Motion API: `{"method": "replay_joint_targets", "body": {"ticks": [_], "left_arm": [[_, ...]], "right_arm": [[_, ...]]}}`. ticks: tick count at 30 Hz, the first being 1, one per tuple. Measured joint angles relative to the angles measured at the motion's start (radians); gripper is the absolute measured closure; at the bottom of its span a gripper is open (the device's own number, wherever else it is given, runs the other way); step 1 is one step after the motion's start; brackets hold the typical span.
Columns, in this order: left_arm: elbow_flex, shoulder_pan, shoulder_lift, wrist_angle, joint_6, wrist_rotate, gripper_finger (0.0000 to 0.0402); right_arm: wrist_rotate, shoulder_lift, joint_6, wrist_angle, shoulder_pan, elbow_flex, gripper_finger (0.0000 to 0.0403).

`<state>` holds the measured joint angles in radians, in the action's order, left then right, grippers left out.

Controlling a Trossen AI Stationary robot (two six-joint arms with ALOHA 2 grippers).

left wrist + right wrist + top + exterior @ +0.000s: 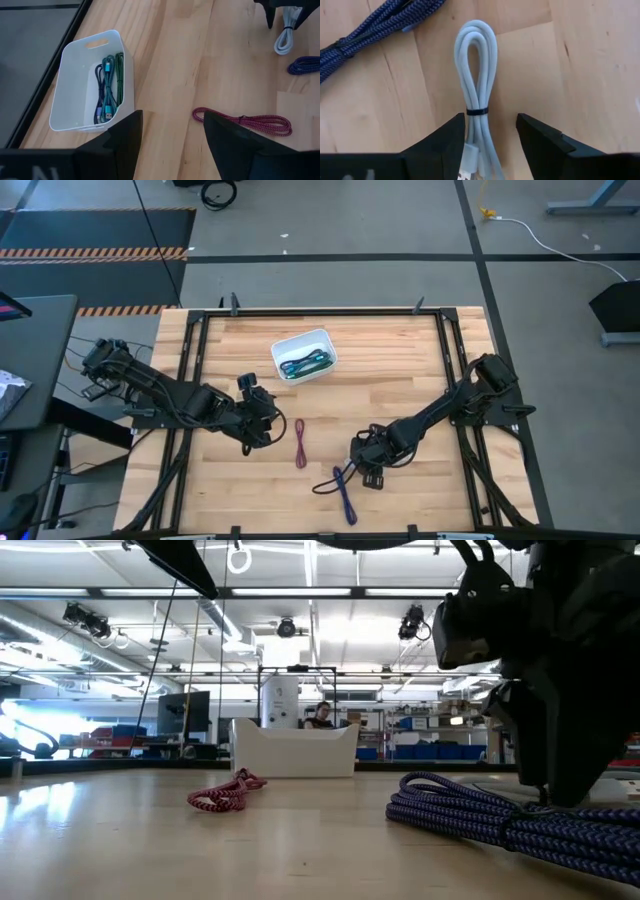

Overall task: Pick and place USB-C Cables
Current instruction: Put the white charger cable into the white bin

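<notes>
The white-grey cable lies flat on the wood as a tied bundle. My right gripper is open and low over it, with one finger on each side of its connector end. A purple cable lies just toward the near edge from it. The dark red cable rests on the table between the arms. The white tray holds teal, green and purple cables. My left gripper is open, above the table left of the dark red cable.
A black frame runs around the table's edges. Bare wood lies between the tray and the two loose cables. In the low view the purple cable lies close in front, and the tray stands far behind the dark red cable.
</notes>
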<state>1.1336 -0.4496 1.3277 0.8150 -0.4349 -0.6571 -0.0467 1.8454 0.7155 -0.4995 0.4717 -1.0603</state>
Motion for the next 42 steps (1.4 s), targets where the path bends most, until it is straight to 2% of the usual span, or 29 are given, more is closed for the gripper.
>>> {"method": "replay_joint_targets", "body": {"ticks": [5, 11, 14, 18, 24, 28, 35, 42], "left_arm": [[0.0, 0.0, 0.0, 0.0, -0.001, 0.0, 0.0184], [0.0, 0.0, 0.0, 0.002, -0.007, 0.0, 0.0184], [0.0, 0.0, 0.0, 0.002, -0.007, 0.0, 0.0184], [0.0, 0.0, 0.0, 0.003, -0.006, 0.0, 0.0184], [0.0, 0.0, 0.0, -0.002, 0.008, -0.016, 0.0184], [0.0, 0.001, 0.0, -0.033, 0.01, -0.031, 0.0184], [0.0, 0.002, 0.0, -0.184, 0.083, -0.012, 0.0184], [0.001, 0.002, 0.0, -0.19, 0.079, -0.008, 0.0184]], "right_arm": [[-0.014, 0.0, -0.007, -0.009, -0.001, 0.001, 0.0262], [-0.022, 0.0, -0.006, -0.03, -0.002, 0.001, 0.0375], [-0.048, 0.0, -0.004, -0.038, -0.001, -0.006, 0.0378], [-0.145, -0.006, -0.055, -0.095, -0.009, -0.046, 0.0378], [-0.303, -0.064, -0.221, -0.206, -0.086, -0.127, 0.0378], [-0.375, -0.108, -0.378, -0.137, -0.183, -0.135, 0.0378], [-0.344, -0.119, -0.698, 0.098, -0.369, -0.135, 0.0378], [-0.263, -0.116, -0.972, 0.288, -0.512, -0.135, 0.0378]]}}
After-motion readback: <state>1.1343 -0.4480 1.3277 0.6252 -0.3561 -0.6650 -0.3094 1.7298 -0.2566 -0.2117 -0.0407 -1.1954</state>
